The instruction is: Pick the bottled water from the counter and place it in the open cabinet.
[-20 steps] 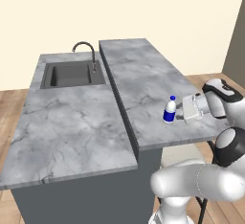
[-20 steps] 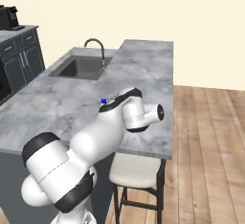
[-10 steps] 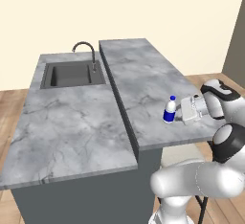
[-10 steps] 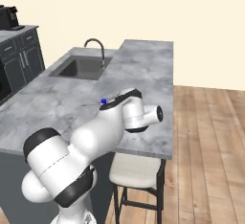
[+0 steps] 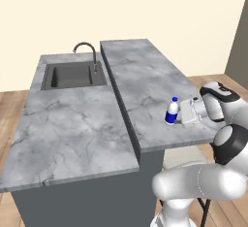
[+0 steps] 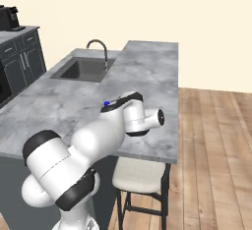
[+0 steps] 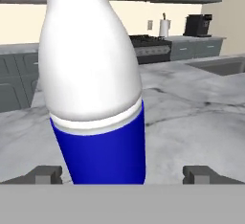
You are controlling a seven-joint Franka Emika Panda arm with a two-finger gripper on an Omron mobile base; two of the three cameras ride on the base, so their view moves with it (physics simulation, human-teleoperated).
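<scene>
The bottled water [image 5: 171,111] stands upright near the front right end of the counter [image 5: 145,75], pale on top with a blue label band. My gripper [image 5: 179,115] reaches at it from the right at counter height. In the hand view the bottled water [image 7: 98,89] looms large between the two fingertips [image 7: 48,174], and the open gripper [image 7: 123,174] has a gap on each side of it. From the right base view just its blue top [image 6: 106,103] peeks over my arm, on the counter [image 6: 152,67]. The open cabinet is out of view.
A lower marbled top with a sink [image 5: 72,75] and faucet [image 5: 86,47] lies left of the counter. A stool [image 6: 140,175] stands under the counter's near end. A coffee machine [image 7: 198,25] and stove [image 7: 148,41] sit on far units.
The hand has crept a little left, closer in on the bottle. The bottle has not moved and the jaws have stayed wide.
</scene>
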